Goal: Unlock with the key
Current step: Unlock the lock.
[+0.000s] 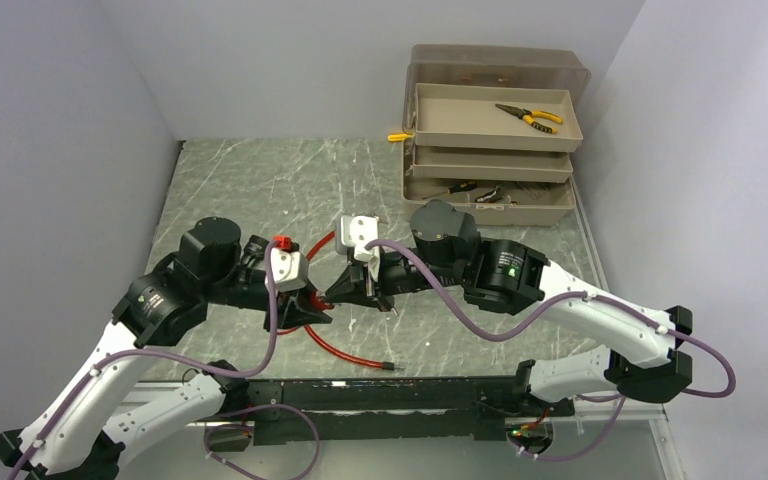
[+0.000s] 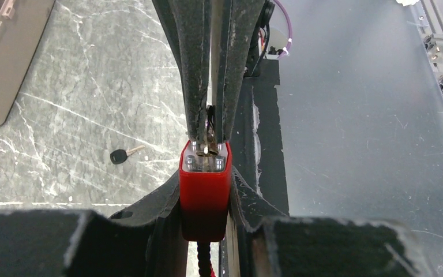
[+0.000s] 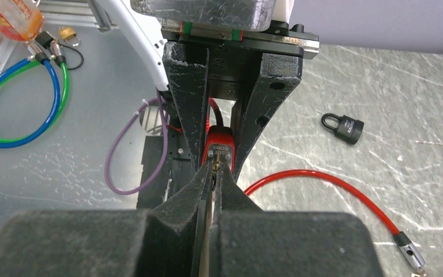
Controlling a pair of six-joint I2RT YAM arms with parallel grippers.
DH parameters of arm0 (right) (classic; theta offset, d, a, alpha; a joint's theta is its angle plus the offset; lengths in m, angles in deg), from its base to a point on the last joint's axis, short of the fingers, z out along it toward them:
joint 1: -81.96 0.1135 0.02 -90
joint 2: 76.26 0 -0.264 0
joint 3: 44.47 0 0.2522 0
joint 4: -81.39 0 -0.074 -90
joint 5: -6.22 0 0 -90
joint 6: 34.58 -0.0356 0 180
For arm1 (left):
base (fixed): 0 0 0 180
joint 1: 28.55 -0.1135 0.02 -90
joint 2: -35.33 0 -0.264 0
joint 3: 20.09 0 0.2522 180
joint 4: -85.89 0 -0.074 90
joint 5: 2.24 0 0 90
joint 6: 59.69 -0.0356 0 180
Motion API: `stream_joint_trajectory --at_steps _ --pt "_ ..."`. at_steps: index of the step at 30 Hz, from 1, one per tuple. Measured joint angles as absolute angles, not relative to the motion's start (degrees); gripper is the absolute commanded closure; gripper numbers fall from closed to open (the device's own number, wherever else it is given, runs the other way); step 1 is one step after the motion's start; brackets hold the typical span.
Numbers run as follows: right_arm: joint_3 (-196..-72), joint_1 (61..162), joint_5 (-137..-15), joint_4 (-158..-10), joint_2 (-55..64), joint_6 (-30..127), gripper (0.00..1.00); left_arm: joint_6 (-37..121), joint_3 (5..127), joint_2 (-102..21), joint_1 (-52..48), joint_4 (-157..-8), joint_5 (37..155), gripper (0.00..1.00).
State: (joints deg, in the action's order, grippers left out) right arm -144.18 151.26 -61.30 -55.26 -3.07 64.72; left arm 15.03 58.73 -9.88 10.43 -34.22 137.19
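Marble table [image 1: 260,180]; key [image 2: 210,137] perhaps in lock [image 2: 205,184].

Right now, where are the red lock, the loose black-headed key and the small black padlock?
red lock [image 2: 205,193]: left wrist view, front of its red body.
loose key [image 2: 118,156]: left wrist view, its black head.
black padlock [image 3: 350,130]: right wrist view, its body.

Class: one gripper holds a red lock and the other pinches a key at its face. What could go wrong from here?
1. The right gripper pinches the thin key only at its fingertips, so the key might slip when turned.
2. The left gripper clamps the red lock by its sides, so the lock may twist along with the key.
3. The trailing red cable could tug the lock off line.
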Motion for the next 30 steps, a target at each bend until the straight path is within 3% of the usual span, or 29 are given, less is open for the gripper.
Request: stream_joint_trajectory --at_steps 12,30 --pt "-140.56 151.28 -60.91 -62.54 -3.44 59.96 1.00 11.09 64.15 -11.04 10.23 -25.90 134.15 1.00" --pt "-132.86 143.63 -60.56 -76.64 -2.35 34.36 1.00 -14.22 71.12 -13.79 11.68 -18.22 113.21 1.00"
